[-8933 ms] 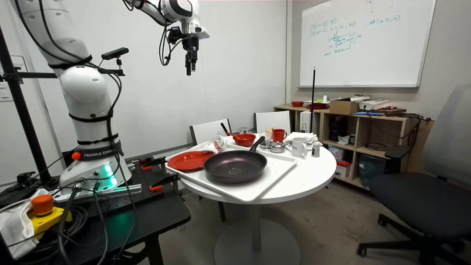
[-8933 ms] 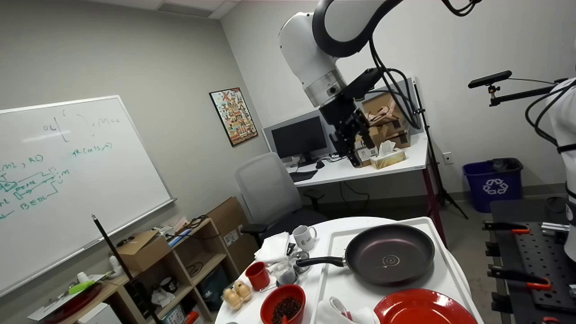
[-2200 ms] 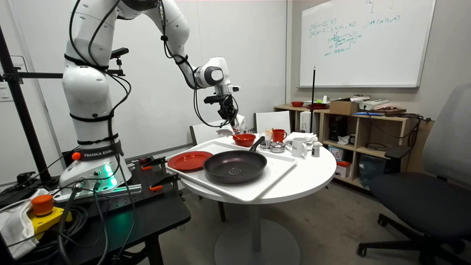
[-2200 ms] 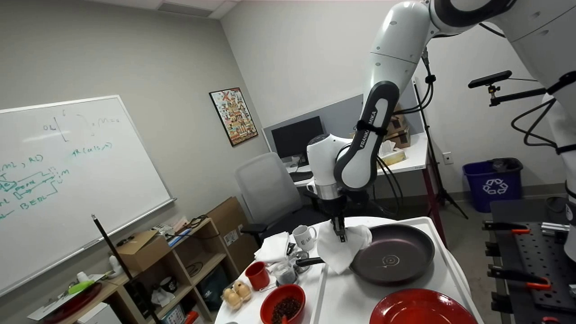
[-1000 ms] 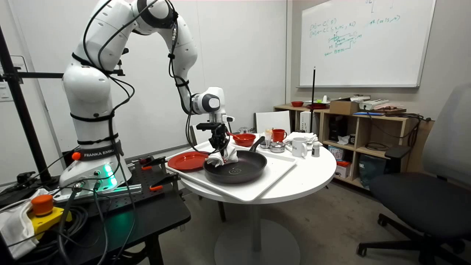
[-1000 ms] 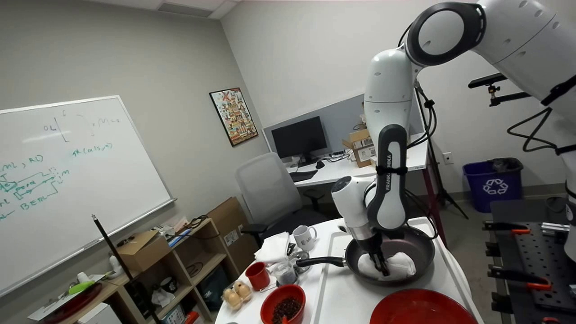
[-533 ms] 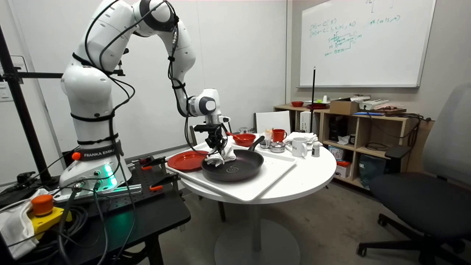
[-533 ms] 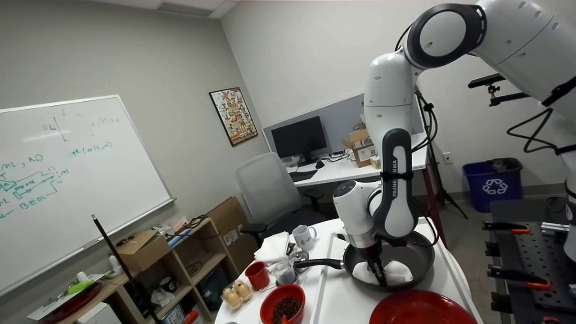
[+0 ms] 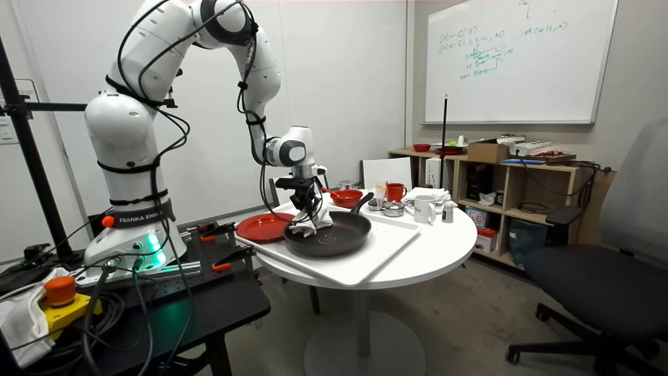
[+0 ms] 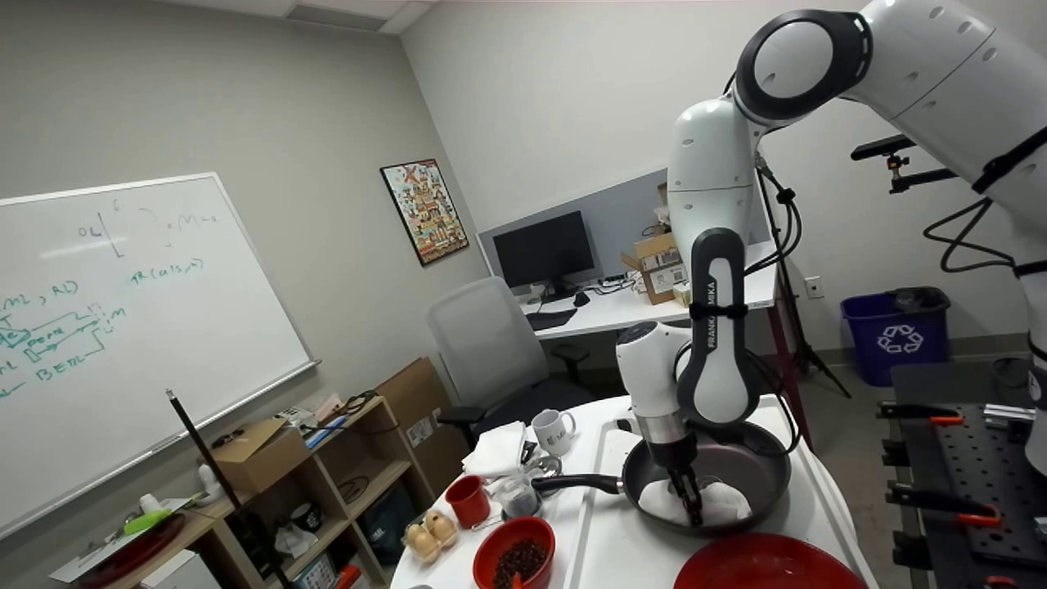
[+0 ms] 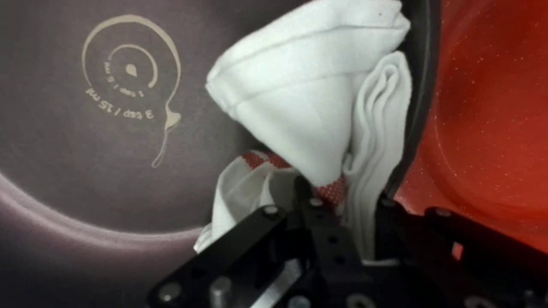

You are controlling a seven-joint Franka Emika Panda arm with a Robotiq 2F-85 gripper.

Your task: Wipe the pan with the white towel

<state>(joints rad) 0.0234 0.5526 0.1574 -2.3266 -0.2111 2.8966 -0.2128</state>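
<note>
By the gripper point(image 10: 690, 509), a folded white cloth towel point(image 11: 295, 94) with red patches is held pinched inside the large round dark grey-black frying pan point(image 9: 339, 236), at its ten o'clock in an exterior view. Compared with a second ago, the pan is shifted slightly toward ten o'clock on the white rectangular tray point(image 9: 391, 240), and the round glossy red plate point(image 9: 262, 228) just beside it is nudged likewise. Wiping is apparently under way, though the stroke seems partly lost to sliding.

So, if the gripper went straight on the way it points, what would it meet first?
Probably the pan, through the white towel the gripper holds: either its floor or its wall toward the red plate; depth leaves unclear which.
</note>
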